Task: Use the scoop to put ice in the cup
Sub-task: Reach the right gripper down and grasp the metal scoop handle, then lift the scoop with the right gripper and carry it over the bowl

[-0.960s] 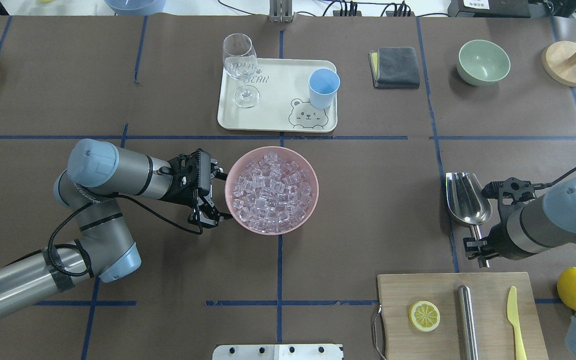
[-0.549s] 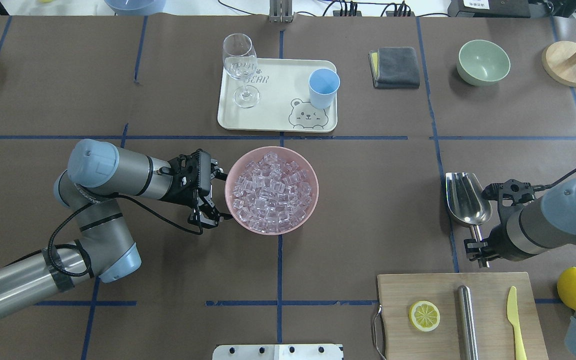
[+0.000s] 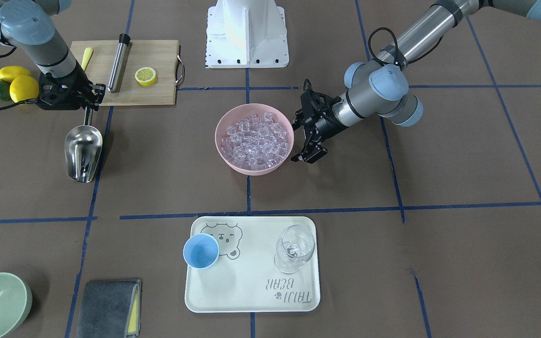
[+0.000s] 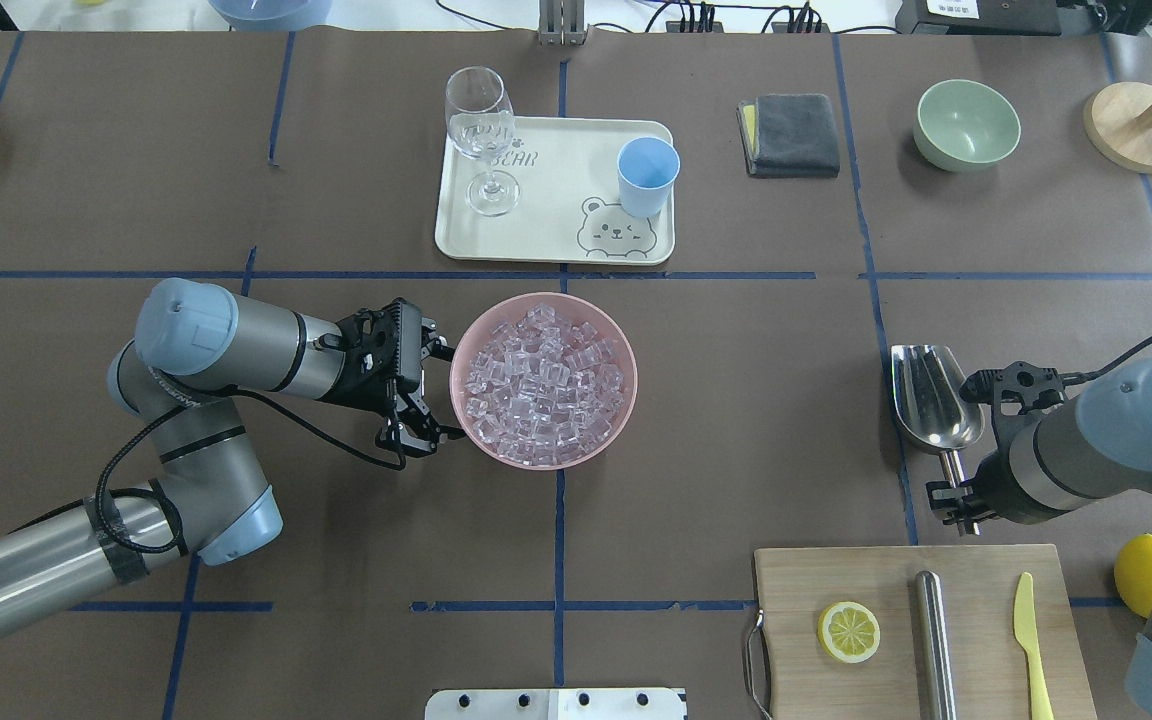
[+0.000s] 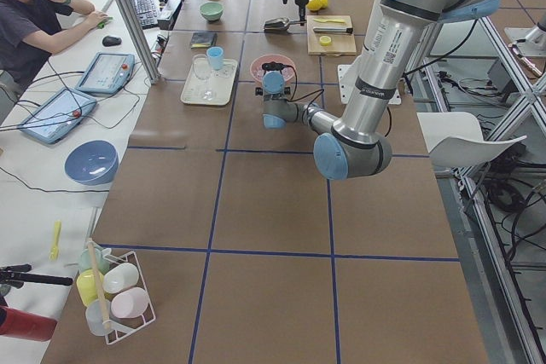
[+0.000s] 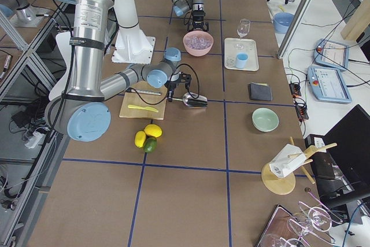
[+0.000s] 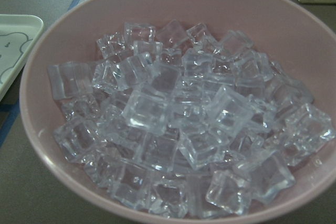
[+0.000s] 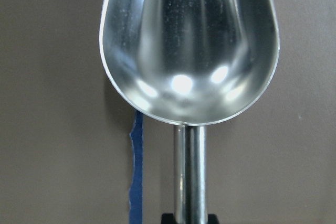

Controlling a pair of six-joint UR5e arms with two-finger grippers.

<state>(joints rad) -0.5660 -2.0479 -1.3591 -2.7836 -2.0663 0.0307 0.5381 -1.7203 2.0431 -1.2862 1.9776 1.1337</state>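
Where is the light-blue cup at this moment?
In the overhead view, the cup stands on the right side of the cream tray, beyond the pink bowl; the wine glass stands on its left.

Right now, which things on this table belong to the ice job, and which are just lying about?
Job: ice, pink bowl, scoop, cup.

Lying about: wine glass, tray, cloth, green bowl, board, lemon slice, steel cylinder, knife, lemons.

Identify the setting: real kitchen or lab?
Lab, most likely: a robot workcell staged as a drinks station. The table is gridded with blue tape, a person sits at tablets alongside, and the right hand holds the scoop.
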